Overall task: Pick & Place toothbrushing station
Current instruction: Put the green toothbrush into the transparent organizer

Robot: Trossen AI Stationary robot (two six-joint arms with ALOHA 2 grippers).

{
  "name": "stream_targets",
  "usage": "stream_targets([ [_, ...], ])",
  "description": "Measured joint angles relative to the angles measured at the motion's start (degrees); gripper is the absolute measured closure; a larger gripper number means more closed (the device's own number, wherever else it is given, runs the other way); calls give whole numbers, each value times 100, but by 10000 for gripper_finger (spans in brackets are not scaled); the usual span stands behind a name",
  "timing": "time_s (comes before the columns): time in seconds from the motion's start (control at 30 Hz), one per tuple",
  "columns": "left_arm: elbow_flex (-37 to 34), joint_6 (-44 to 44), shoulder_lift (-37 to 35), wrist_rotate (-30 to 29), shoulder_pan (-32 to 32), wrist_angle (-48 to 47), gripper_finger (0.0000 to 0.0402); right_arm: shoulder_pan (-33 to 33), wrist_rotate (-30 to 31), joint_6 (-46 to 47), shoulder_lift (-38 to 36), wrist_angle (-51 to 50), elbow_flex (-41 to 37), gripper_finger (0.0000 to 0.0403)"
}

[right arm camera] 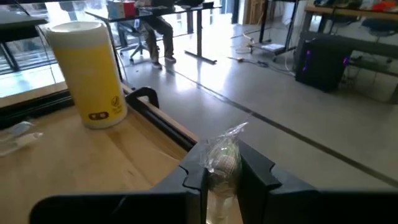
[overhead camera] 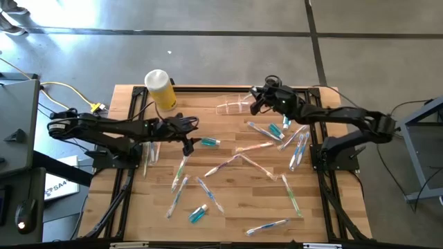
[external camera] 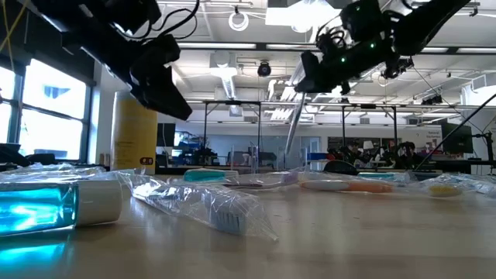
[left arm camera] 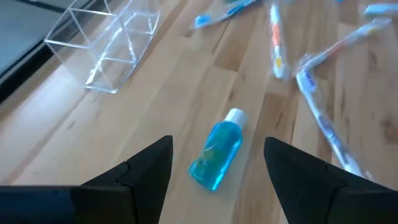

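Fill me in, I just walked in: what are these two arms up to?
The right gripper is shut on a wrapped toothbrush, held up above the table's far side near the clear cup. The left gripper hangs open over a little teal tube lying on the wooden table. Many more wrapped toothbrushes lie scattered there, and a yellow container stands at the far edge.

Table [overhead camera: 235, 207] is showing as light wood planks, smooth with a satin sheen. Toothbrushes [overhead camera: 294, 197] are sitting in crinkly glossy clear film wrap. Teal tube [left arm camera: 216, 154] is reading as translucent glossy plastic, white cap matt. Clear holder [left arm camera: 102, 46] is looking like hard transparent acrylic. Yellow container [right arm camera: 87, 71] is looking matt, white top smooth. Left gripper [left arm camera: 217, 171] fingers [left arm camera: 146, 171] are looking matt black plastic.
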Motion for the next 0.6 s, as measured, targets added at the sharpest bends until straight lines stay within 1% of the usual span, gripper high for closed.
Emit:
stream_targets([
  [0.13,-143,0,20,94,-8,311,156,-173,-74,15,404,-74,158,361],
  [0.2,-140,-2,21,190,-8,323,156,-247,-264,51,593,-183,252,361],
  [0.3,-140,-2,26,423,-8,389,156,-315,-494,209,818,-310,350,361],
  [0.37,-140,-3,26,631,-8,475,156,-342,-481,263,879,-339,400,360],
  [0.47,-140,-4,26,874,-8,469,156,-393,-684,271,894,-419,413,349],
  [0.53,-140,-54,26,967,-8,467,156,-395,-871,193,898,-518,411,335],
  [0.6,-140,-93,26,1063,-8,466,156,-391,-889,183,915,-545,403,316],
])
